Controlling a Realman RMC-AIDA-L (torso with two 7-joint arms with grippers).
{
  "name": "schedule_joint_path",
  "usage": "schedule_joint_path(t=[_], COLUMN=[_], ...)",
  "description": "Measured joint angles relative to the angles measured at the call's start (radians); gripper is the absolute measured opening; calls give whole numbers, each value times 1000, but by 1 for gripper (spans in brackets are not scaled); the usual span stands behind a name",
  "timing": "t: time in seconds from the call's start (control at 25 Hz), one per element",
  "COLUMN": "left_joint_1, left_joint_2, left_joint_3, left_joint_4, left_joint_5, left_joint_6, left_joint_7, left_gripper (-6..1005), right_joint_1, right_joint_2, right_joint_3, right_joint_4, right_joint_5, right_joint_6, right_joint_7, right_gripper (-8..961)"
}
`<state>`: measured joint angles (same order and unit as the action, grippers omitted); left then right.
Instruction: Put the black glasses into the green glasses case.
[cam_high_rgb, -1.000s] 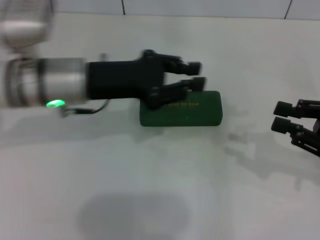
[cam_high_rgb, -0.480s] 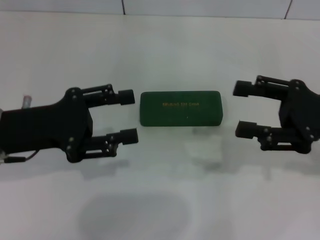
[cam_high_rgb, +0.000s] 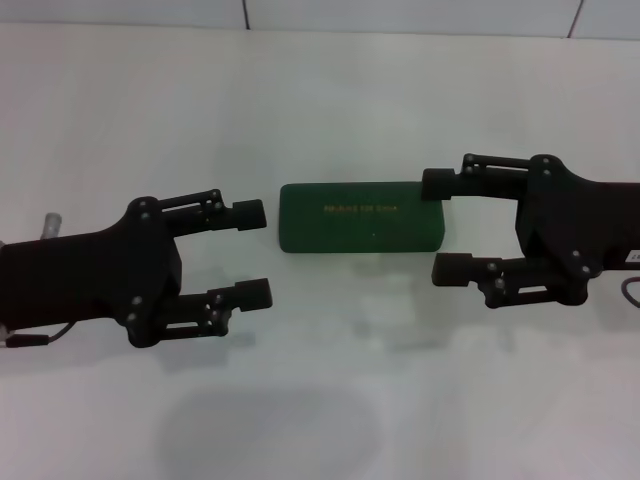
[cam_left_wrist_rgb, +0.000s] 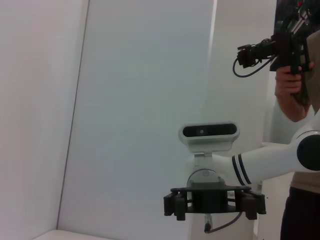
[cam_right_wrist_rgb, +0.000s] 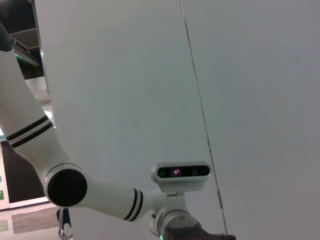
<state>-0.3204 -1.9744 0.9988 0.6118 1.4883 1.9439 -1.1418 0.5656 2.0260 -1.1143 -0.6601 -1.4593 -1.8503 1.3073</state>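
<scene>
The green glasses case (cam_high_rgb: 360, 217) lies closed on the white table, its gold lettering facing up. The black glasses are not in view. My left gripper (cam_high_rgb: 253, 254) is open and empty, level with the table, just left of the case and a little nearer to me. My right gripper (cam_high_rgb: 443, 227) is open and empty, with its fingertips high above the case's right end. They do not touch it. The left wrist view shows the right gripper (cam_left_wrist_rgb: 215, 205) from the front, farther off.
The white table (cam_high_rgb: 320, 400) stretches around the case, with a tiled wall edge at the back. In the left wrist view a person (cam_left_wrist_rgb: 295, 75) stands behind my body holding a camera. My left wrist camera (cam_right_wrist_rgb: 181, 172) shows in the right wrist view.
My left gripper left the case and pulled back to the left. My right gripper came in from the right and its open fingers are now high above the case's right end.
</scene>
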Motion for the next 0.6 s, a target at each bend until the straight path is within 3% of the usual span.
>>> schedule_joint_path(t=[0.6], left_joint_1=[-10], left_joint_2=[-5], left_joint_3=[-41], left_joint_4=[-36], left_joint_5=[0], left_joint_6=[-7], left_joint_7=[33], left_gripper=[725], right_joint_1=[-7], right_joint_2=[0], right_joint_3=[-2], right_joint_4=[2], right_joint_5=[2], right_joint_6=[-5], right_joint_7=[1], right_gripper=[776])
